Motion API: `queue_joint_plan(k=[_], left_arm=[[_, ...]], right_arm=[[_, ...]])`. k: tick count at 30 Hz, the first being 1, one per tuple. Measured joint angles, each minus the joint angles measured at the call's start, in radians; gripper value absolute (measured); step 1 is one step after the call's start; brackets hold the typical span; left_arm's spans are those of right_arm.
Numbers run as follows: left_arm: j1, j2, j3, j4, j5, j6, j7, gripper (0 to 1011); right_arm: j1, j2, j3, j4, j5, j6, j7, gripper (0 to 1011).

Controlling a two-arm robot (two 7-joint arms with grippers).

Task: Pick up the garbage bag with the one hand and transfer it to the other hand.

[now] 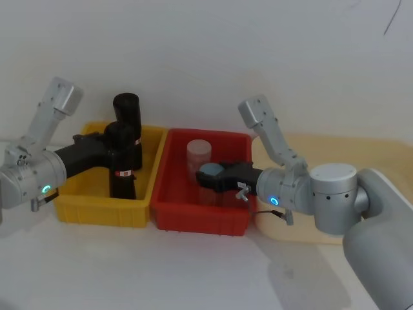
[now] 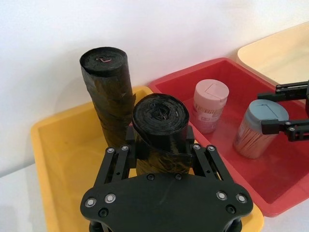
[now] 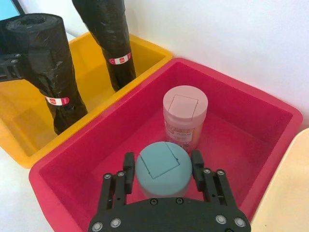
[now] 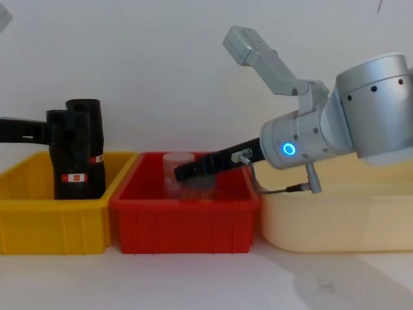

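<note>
A black garbage bag (image 1: 121, 161) roll stands upright in the yellow bin (image 1: 97, 210). My left gripper (image 1: 119, 139), on the green-lit arm, is shut on its upper part, with fingers (image 2: 126, 145) pressed to both sides of the roll (image 2: 159, 130). A second black roll (image 2: 107, 82) stands just behind it, free. My right gripper (image 1: 210, 177), on the blue-lit arm, is down in the red bin (image 1: 200, 219), shut around a teal-lidded canister (image 3: 161, 169), apart from the bag.
A pink-lidded canister (image 3: 183, 116) stands in the red bin right behind the teal one. A cream tray (image 4: 335, 219) sits to the right of the red bin. The three containers stand side by side against a white wall.
</note>
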Motion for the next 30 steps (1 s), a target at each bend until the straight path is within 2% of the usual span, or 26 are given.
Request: queue_joint_plan(k=[2,4,23,30], left_arm=[[0.0,0.0,0.0,0.0,0.0,0.0,0.0,508],[0.0,0.0,0.0,0.0,0.0,0.0,0.0,508],[0.0,0.0,0.0,-0.002,0.001,0.0,0.001,508],[0.004,0.001,0.0,-0.034,0.018,0.003,0.028,508]], right_arm=[[0.0,0.0,0.0,0.0,0.0,0.0,0.001,672],[0.0,0.0,0.0,0.001,-0.001,-0.001,0.001,652],[-0.002,-0.001,0.001,0.001,-0.003,-0.003,0.003,648],[-0.017,0.011,0.011,-0.038,0.007,0.007,0.018,650]])
